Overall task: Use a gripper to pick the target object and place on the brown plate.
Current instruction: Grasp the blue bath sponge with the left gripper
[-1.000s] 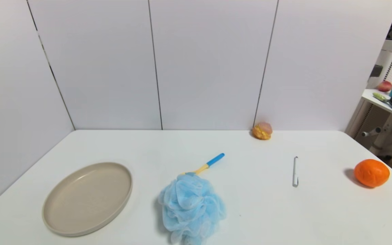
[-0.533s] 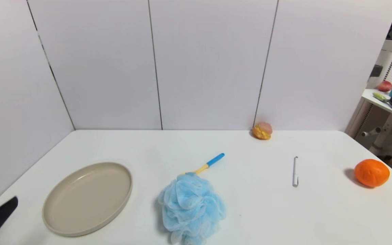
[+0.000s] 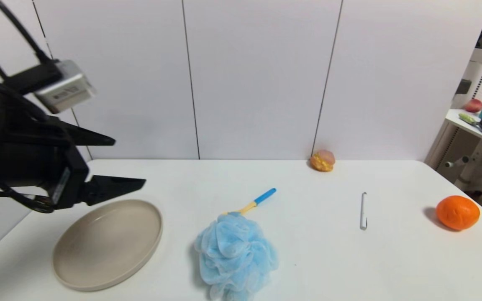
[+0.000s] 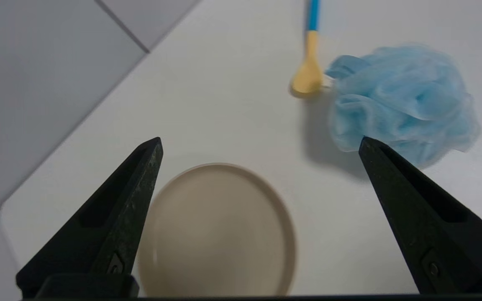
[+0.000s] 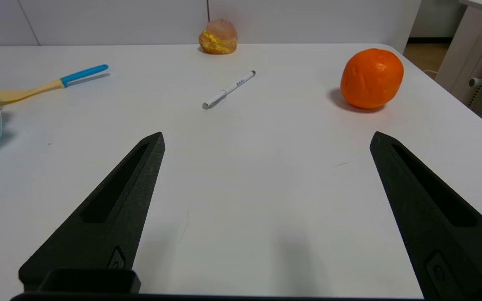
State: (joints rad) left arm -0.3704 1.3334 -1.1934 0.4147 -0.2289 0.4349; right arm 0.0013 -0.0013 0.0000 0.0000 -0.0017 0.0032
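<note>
The light blue mesh bath pouf [image 3: 236,256] lies on the white table near its front edge; it also shows in the left wrist view [image 4: 400,100]. The beige-tan plate [image 3: 107,244] lies to its left, empty, and shows in the left wrist view [image 4: 216,234]. My left gripper [image 3: 129,161] is open and empty, high above the plate's far-left side, well left of the pouf; in its own view [image 4: 260,144] its jaws stand wide apart. My right gripper [image 5: 266,140] is open and empty over bare table, out of the head view.
A yellow spoon with a blue handle [image 3: 251,202] lies just behind the pouf. A white pen [image 3: 363,210], an orange [image 3: 457,212] and a yellow-pink pastry [image 3: 322,161] by the back wall lie to the right. White wall panels close the back and left.
My left arm has risen into the head view from the lower left corner and now hangs high above the plate's left side. The objects on the table have not moved.
</note>
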